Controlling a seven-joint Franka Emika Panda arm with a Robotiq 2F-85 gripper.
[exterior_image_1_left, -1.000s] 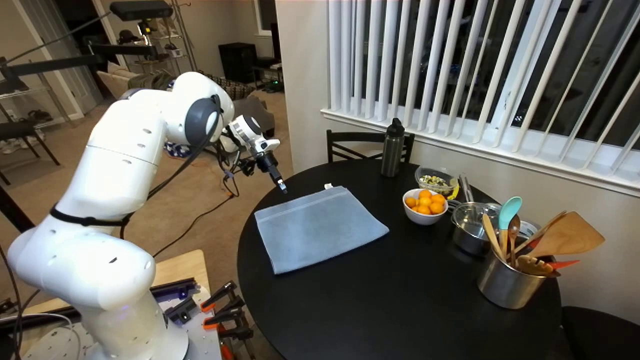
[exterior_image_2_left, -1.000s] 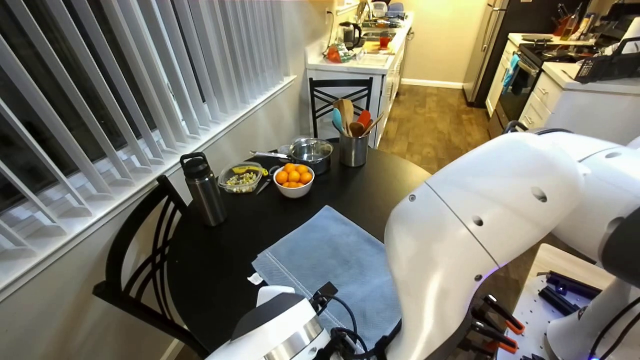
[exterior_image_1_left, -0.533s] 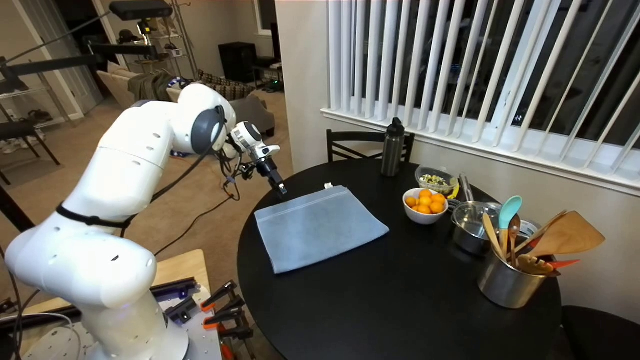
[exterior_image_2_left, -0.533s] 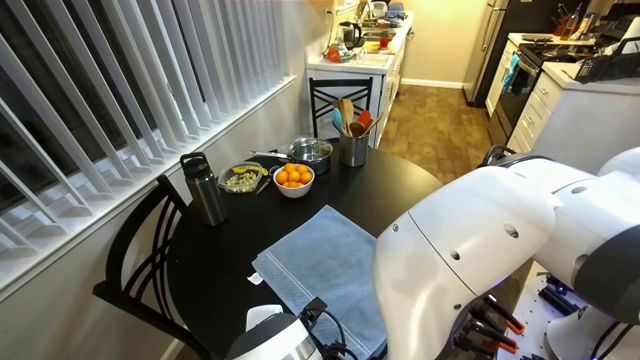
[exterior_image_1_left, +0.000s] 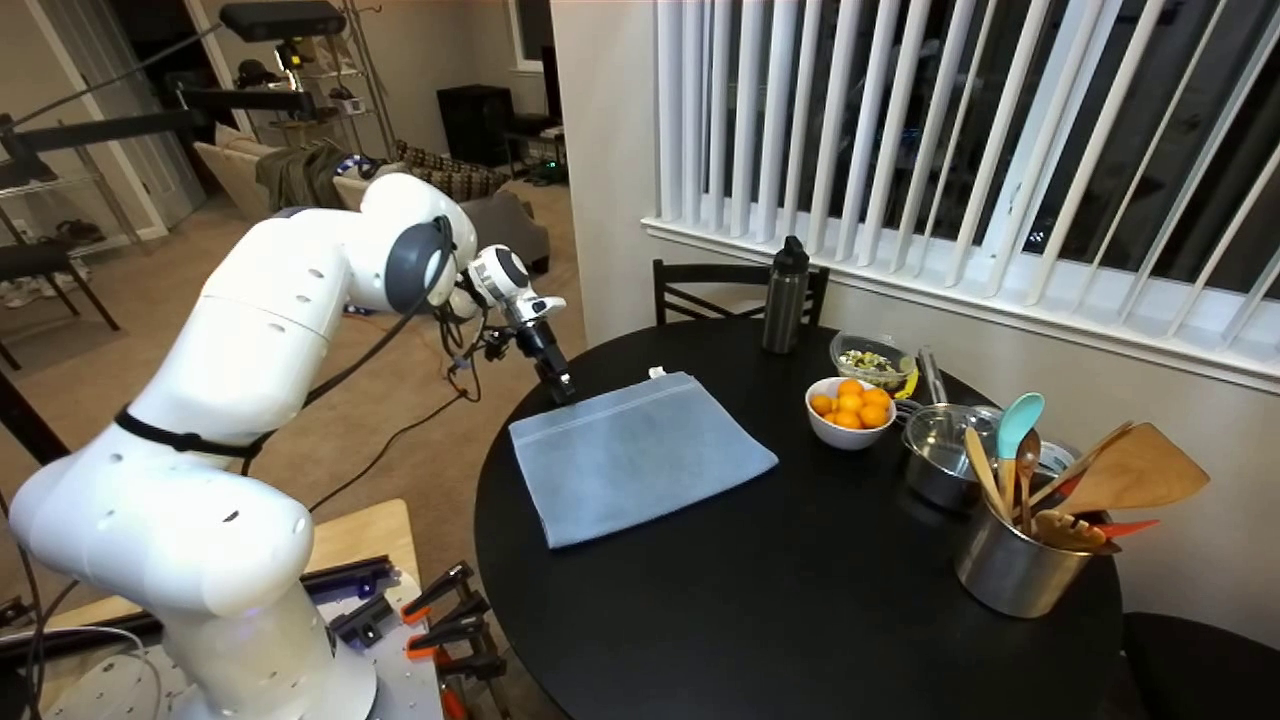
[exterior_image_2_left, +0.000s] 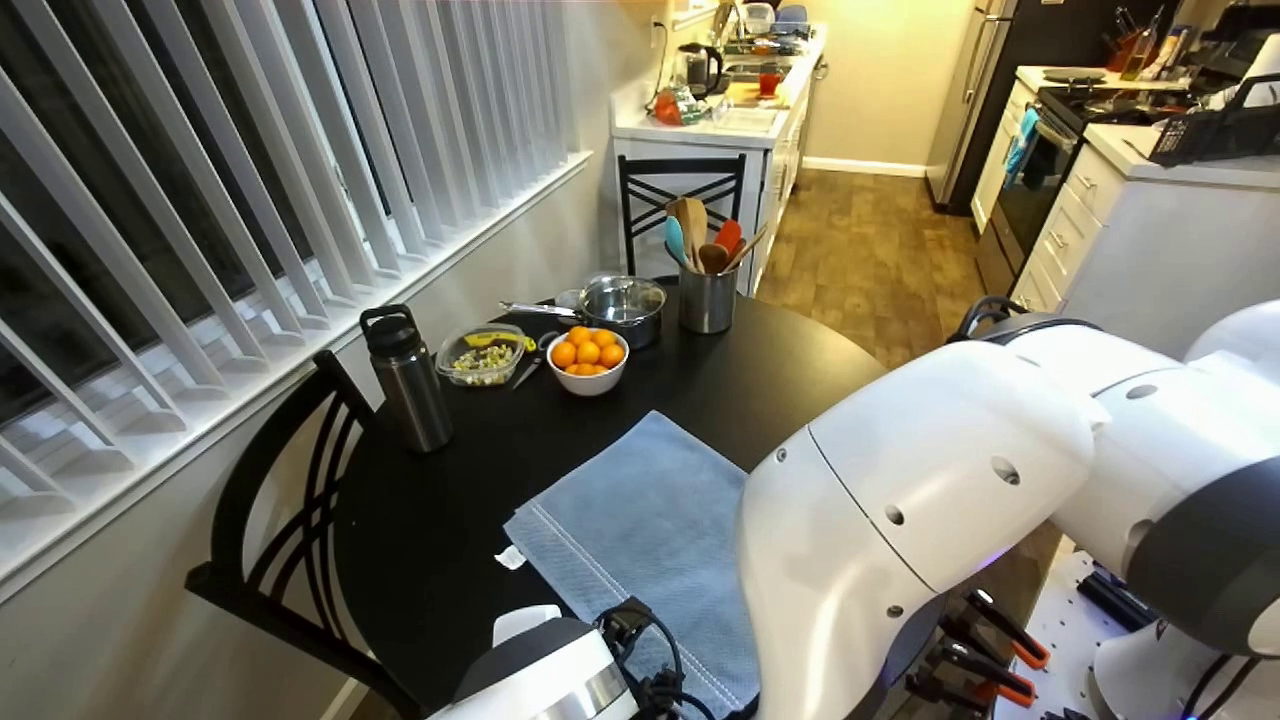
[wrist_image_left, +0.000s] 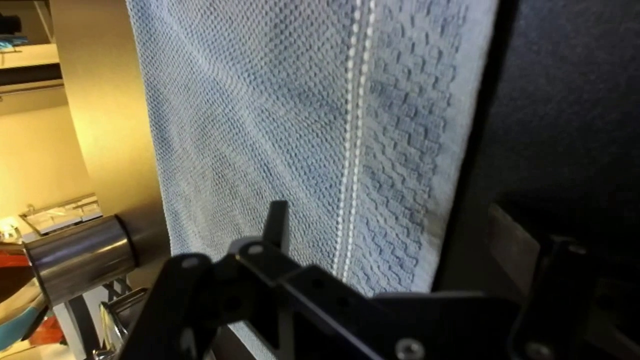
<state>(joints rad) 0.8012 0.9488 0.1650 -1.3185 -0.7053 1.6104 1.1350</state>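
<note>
A light blue cloth (exterior_image_1_left: 640, 460) lies flat on the round black table (exterior_image_1_left: 800, 590). It also shows in an exterior view (exterior_image_2_left: 630, 530), partly behind the arm, and fills much of the wrist view (wrist_image_left: 270, 125). A double row of white stitching runs beside its hemmed edge. My gripper (exterior_image_1_left: 562, 388) is at that stitched edge, near the table's rim. In the wrist view my gripper (wrist_image_left: 395, 227) is open, with one finger over the cloth and the other past its edge over the black tabletop. Nothing is held. Whether a fingertip touches the cloth or table, I cannot tell.
A white bowl of oranges (exterior_image_1_left: 845, 432), a see-through food container (exterior_image_1_left: 870, 365), a metal bottle (exterior_image_1_left: 785, 305), a pot (exterior_image_1_left: 940, 475) and a metal utensil holder (exterior_image_1_left: 1020, 575) stand on the table. A black chair (exterior_image_2_left: 290, 520) stands by the window. Clamps (exterior_image_1_left: 450, 620) sit beside the robot's base.
The arm has lowered, bringing my gripper down toward the cloth's stitched edge. The gripper is as wide open as one second ago. The cloth and other things have not moved.
</note>
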